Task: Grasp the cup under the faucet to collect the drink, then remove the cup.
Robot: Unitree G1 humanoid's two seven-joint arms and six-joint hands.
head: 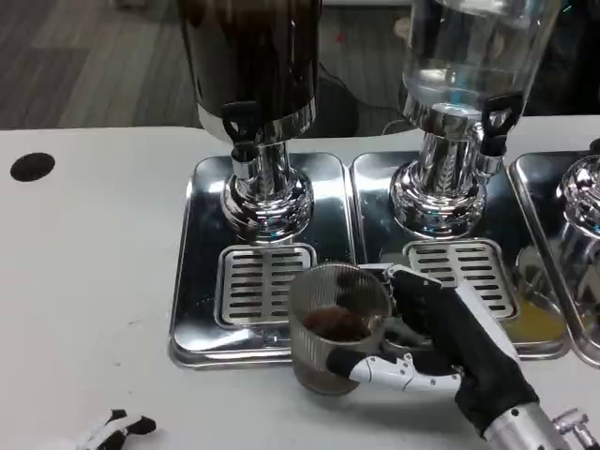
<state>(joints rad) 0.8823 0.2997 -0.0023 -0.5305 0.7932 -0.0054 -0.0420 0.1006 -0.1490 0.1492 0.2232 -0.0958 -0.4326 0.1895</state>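
A clear ribbed cup (333, 328) with a little dark drink at its bottom is held in the air over the front edge of the left dispenser's steel base (202, 272), in front of the slotted drip grate (264, 283). My right hand (436, 337) grips the cup from the right, thumb low on its front and fingers around its far side. The dark-drink dispenser's faucet (242, 127) is well behind the cup. My left hand (114, 429) lies at the bottom left edge, only its fingertips visible.
A second dispenser with clear liquid (464, 56) stands on its own steel base (375, 202) to the right, its faucet (495, 117) above a grate (464, 272). A third base (562, 309) shows at the far right. A black hole (32, 166) marks the table's left.
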